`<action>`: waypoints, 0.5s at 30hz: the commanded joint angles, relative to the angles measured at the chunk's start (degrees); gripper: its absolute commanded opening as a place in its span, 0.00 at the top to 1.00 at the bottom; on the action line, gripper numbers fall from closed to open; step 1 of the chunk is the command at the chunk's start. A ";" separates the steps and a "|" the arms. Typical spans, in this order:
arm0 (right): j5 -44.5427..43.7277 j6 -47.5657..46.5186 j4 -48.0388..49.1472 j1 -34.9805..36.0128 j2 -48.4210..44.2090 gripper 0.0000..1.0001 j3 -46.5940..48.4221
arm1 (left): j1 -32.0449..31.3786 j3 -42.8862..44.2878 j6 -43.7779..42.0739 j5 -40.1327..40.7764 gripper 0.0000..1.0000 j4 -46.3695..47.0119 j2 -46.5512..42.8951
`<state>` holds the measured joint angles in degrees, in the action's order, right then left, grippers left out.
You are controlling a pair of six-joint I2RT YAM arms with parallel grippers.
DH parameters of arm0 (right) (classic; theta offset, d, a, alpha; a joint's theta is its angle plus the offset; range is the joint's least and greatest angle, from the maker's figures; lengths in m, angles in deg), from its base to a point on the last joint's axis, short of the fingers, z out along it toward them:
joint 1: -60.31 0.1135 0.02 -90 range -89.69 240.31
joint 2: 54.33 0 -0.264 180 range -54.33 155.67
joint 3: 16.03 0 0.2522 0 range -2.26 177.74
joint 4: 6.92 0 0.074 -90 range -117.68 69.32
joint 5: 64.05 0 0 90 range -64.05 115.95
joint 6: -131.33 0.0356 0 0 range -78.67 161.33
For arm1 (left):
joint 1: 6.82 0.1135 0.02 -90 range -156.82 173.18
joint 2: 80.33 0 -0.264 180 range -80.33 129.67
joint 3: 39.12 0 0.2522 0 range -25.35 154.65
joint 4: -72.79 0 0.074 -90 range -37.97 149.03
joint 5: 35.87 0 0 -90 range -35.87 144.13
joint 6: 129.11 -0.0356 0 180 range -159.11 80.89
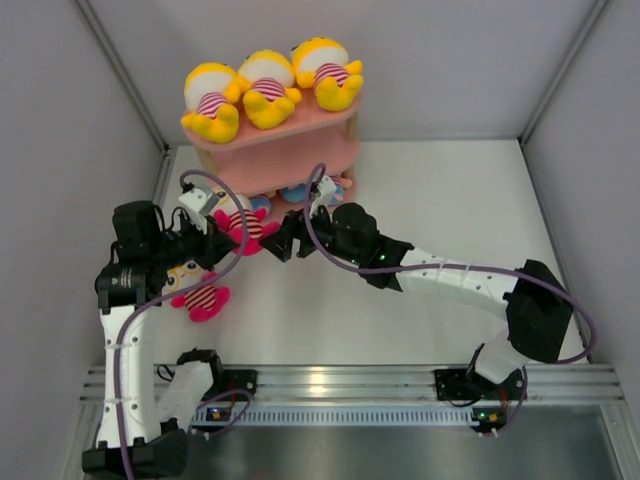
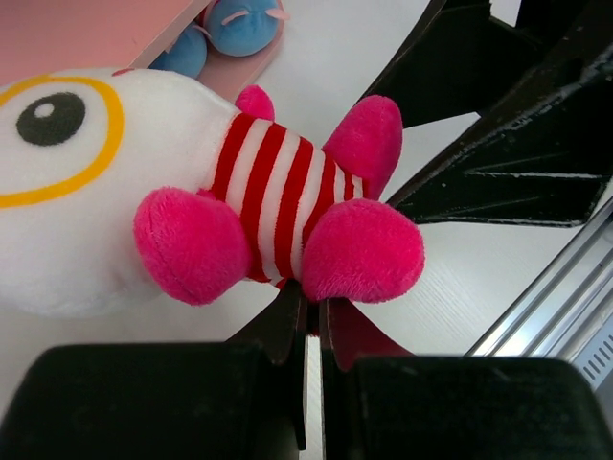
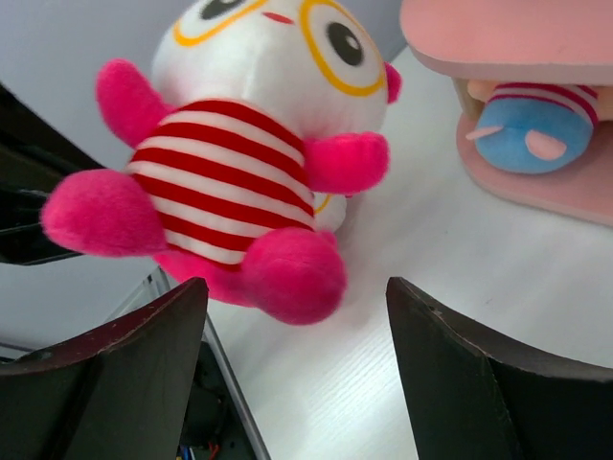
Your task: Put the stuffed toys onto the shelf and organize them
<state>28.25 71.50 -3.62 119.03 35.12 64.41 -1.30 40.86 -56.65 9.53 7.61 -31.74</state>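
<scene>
pink-limbed toy (image 3: pixel 230 182) near shelf (image 3: pixel 508 38) edge

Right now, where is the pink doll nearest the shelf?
Top view, left of centre: the pink doll is between the left gripper and right gripper, just in front of the shelf.

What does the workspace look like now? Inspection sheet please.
Surface: white table, matte.
Job's things: pink shelf upright; three yellow toys on its top board; blue-bottomed toys on a lower board; lifted pink-limbed toy before the shelf; second pink-limbed toy lying by the left arm.
Clutter: nothing seen.
Grippers: left gripper shut, apparently pinching the lifted toy's underside; right gripper open either side of it, not touching.
Cables: purple cables loop off both arms near the shelf.
Surroundings: grey walls; aluminium rail at near edge.
</scene>
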 commanded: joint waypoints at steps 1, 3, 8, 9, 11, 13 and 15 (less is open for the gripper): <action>-1.26 6.90 3.85 -2.46 -0.94 0.24 -2.94 | -0.16 1.64 0.75 -1.54 1.00 2.73 -0.88; 1.73 8.75 8.06 -3.95 -0.86 0.25 -4.09 | -0.25 1.55 0.67 -1.37 1.00 2.73 -0.79; 11.38 10.87 11.06 -5.46 2.57 0.29 -1.64 | -0.24 1.55 0.67 -1.72 1.00 2.73 -0.61; 12.97 10.70 13.15 -5.46 3.70 0.29 -1.29 | -0.25 1.46 0.84 -1.81 1.00 2.73 -0.78; 17.88 11.75 16.24 -5.46 4.59 0.29 -0.85 | -0.16 1.46 0.84 -1.46 1.00 2.73 -0.61; 20.53 12.80 19.85 -5.46 6.00 0.30 -0.58 | -0.16 1.55 0.75 -1.37 1.00 2.64 -0.61; 21.16 13.85 23.00 -5.46 6.61 0.31 -1.10 | -0.24 1.64 0.84 -1.46 1.00 2.73 -0.52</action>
<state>43.69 82.87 9.26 113.70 41.02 60.54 -1.30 40.86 -56.26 9.49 7.61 -31.95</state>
